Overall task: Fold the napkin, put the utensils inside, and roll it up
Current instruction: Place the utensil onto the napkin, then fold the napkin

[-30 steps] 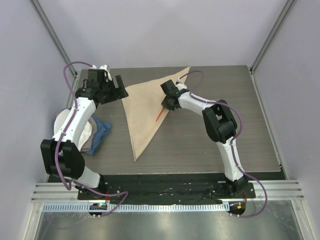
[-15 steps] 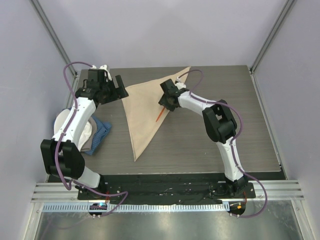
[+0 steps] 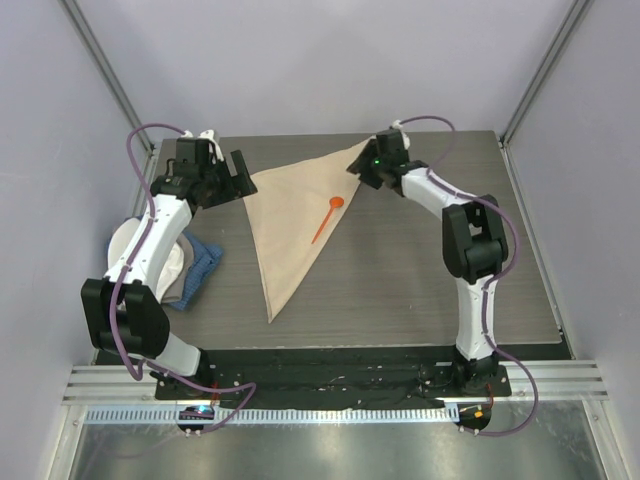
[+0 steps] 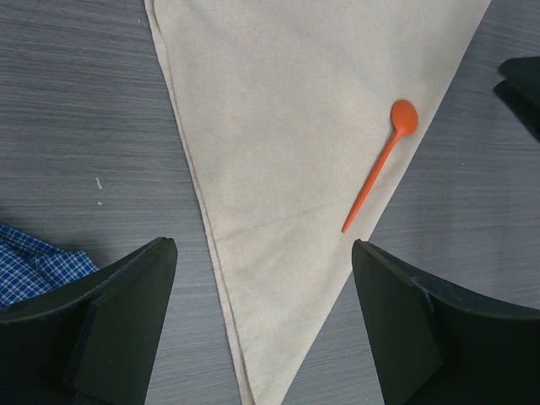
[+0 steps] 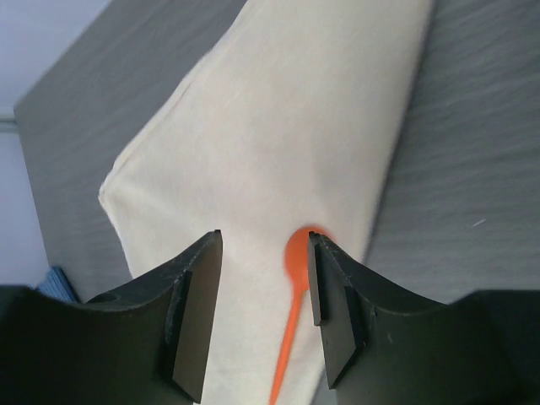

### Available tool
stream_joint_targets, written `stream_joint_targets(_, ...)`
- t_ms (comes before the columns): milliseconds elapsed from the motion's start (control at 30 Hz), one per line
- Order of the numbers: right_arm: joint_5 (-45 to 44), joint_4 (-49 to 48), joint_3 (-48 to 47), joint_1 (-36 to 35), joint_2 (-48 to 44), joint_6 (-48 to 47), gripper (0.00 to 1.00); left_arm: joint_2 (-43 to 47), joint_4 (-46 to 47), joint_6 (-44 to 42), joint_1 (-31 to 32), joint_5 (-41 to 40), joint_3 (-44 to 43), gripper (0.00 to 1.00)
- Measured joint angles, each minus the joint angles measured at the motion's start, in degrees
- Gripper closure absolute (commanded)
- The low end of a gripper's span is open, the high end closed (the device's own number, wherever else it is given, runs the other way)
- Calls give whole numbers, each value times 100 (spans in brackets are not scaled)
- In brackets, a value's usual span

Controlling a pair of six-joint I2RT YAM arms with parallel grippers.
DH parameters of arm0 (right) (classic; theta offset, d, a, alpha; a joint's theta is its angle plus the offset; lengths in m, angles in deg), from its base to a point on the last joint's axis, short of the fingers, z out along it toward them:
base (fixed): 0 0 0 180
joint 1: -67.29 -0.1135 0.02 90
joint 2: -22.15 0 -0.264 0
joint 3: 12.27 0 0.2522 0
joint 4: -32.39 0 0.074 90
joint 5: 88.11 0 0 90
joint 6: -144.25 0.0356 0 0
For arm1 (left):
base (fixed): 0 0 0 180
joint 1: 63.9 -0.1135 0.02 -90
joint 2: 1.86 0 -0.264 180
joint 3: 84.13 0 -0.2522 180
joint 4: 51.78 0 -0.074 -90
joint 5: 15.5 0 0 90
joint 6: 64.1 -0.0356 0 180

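Tan napkin [image 3: 285, 220] lies folded into a triangle near the worktop's [image 3: 420, 280] far edge, with one orange spoon [image 3: 326, 220] on it. Left gripper [image 4: 263, 253] and right gripper [image 5: 264, 245]: jaws spread, empty.

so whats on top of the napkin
One orange spoon lies on the napkin, near its right edge, bowl toward the far side. Anything between the folded layers is hidden.

The napkin [image 3: 290, 215] was plain beige-tan, unpatterned. The spoon [image 3: 326, 218] on it was bright orange. The surface [image 3: 420, 270] beneath the napkin was dark grey with fine wood-grain streaks. Left of the napkin, a cloth [image 3: 203, 262] showed a blue-and-white check. The fingers [image 4: 118, 329] of the left gripper [image 4: 263, 253] and right gripper [image 5: 264, 253] were black, the arms [image 3: 152, 235] white with black joints, and the cables [image 3: 127, 160] purple.
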Motion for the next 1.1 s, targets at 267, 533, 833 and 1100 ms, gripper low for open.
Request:
stream_joint_targets(267,721,-697,74,1165,444,-282,47,0,-2,-2,0,-24,0,10)
stream_joint_targets(533,1314,-1169,-632,1307,1526,-175,50,-2,0,-9,0,-50,2,10)
stream_joint_targets(833,1539,-1250,-1781,1314,2369,66,58,-76,-2,-17,0,-63,2,10)
stream_joint_targets(1100,1545,-1128,-2037,1316,2531,208,61,-87,0,-17,0,-61,2,10)
